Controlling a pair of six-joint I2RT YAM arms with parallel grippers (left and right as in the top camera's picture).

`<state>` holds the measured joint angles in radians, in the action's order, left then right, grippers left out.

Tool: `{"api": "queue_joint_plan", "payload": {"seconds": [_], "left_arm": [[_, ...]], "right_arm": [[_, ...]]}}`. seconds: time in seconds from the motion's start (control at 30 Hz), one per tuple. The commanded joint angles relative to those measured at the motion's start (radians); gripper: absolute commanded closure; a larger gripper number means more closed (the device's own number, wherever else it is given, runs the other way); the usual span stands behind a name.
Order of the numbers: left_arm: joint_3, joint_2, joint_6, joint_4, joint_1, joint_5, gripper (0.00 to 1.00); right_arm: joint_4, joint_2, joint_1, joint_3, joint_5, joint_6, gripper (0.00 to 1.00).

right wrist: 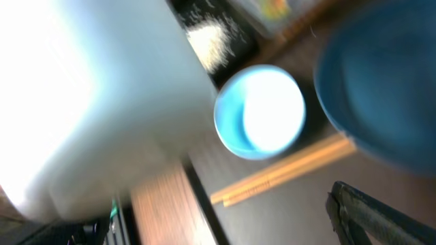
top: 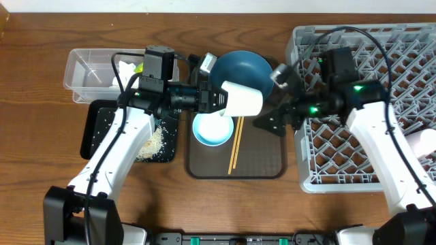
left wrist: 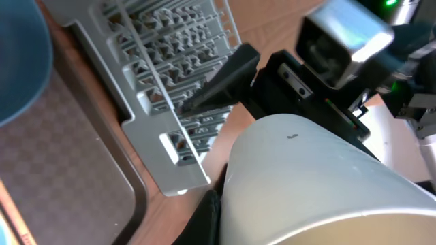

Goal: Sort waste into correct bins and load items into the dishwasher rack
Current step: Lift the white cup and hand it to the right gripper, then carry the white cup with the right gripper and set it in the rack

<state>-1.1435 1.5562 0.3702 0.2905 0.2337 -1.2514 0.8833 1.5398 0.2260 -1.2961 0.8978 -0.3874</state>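
**A:** How far along is the sorting judged to be?

**B:** The waste looks dealt with. The crumpled tissue (top: 126, 68) and the wrapper (top: 139, 68) are seen in the clear tub (top: 85, 71), and the rice (top: 153, 143) is heaped in the black tray (top: 102, 129).

**A:** And the dishes?

**B:** Most are yet to be loaded. The pale cup (top: 244, 99) is held on its side above the brown tray (top: 262, 163), clamped at one end by the left gripper (top: 223, 99). The right gripper (top: 276, 102) is placed just beside the cup's far end with its fingers spread wide and nothing between them. A handover toward the rack (top: 381, 61) may be intended.

**A:** Is anything in the rack?

**B:** A pale pinkish shape (top: 426, 139) is seen at its right edge. It is possibly the pink cup, though it is cut off by the frame. The bowl (top: 211, 131) and chopsticks (top: 235, 144) lie on the brown tray, with the plate (top: 238, 67) at its far end.
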Motion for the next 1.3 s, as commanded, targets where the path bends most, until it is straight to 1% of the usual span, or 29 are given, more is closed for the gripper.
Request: {"api": "queue_joint_plan", "payload": {"seconds": [0.0, 0.2, 0.3, 0.37, 0.5, 0.63, 0.77, 0.83, 0.9, 0.97, 1.03, 1.07, 1.13, 1.2, 1.27], "left_arm": [[-0.006, 0.009, 0.007, 0.0, 0.001, -0.051, 0.94], [-0.006, 0.009, 0.009, -0.001, 0.001, -0.063, 0.94], [-0.006, 0.009, 0.009, -0.001, 0.001, -0.074, 0.94], [-0.006, 0.009, 0.01, 0.0, 0.001, -0.074, 0.94], [-0.006, 0.009, 0.01, -0.001, 0.001, -0.085, 0.93], [-0.006, 0.009, 0.01, -0.001, 0.001, -0.092, 0.94], [-0.006, 0.009, 0.01, -0.001, 0.001, -0.092, 0.94], [-0.006, 0.009, 0.01, -0.001, 0.0, -0.092, 0.93], [-0.006, 0.009, 0.01, -0.002, 0.0, -0.092, 0.92], [-0.006, 0.009, 0.009, -0.002, 0.0, -0.091, 0.84], [-0.006, 0.009, 0.01, -0.001, 0.0, -0.072, 0.61], [-0.006, 0.009, 0.009, -0.001, 0.0, -0.054, 0.52], [-0.006, 0.009, 0.008, 0.009, 0.0, 0.021, 0.41], [-0.006, 0.009, 0.008, 0.041, 0.0, 0.127, 0.38], [-0.006, 0.009, 0.005, 0.102, 0.0, 0.285, 0.36]], "right_arm": [[-0.059, -0.006, 0.041, 0.004, 0.137, -0.038, 0.01], [-0.209, -0.006, 0.057, 0.004, 0.24, -0.041, 0.01], [-0.245, -0.006, 0.057, 0.004, 0.272, -0.041, 0.05], [-0.244, -0.006, 0.057, 0.004, 0.306, -0.058, 0.1], [-0.24, -0.006, 0.057, 0.004, 0.323, -0.063, 0.16], [-0.24, -0.006, 0.057, 0.004, 0.326, -0.063, 0.3], [-0.239, -0.006, 0.057, 0.004, 0.326, -0.063, 0.39], [-0.236, -0.006, 0.057, 0.004, 0.326, -0.063, 0.47], [-0.232, -0.006, 0.057, 0.004, 0.326, -0.063, 0.48], [-0.225, -0.006, 0.057, 0.004, 0.318, -0.063, 0.48], [-0.208, -0.006, 0.057, 0.004, 0.276, -0.056, 0.48], [-0.196, -0.006, 0.056, 0.004, 0.237, -0.036, 0.48], [-0.162, -0.006, 0.055, 0.004, 0.122, 0.019, 0.49], [-0.136, -0.006, 0.05, 0.003, 0.028, 0.053, 0.51], [-0.113, -0.01, 0.036, 0.002, -0.06, 0.095, 0.55]]}}
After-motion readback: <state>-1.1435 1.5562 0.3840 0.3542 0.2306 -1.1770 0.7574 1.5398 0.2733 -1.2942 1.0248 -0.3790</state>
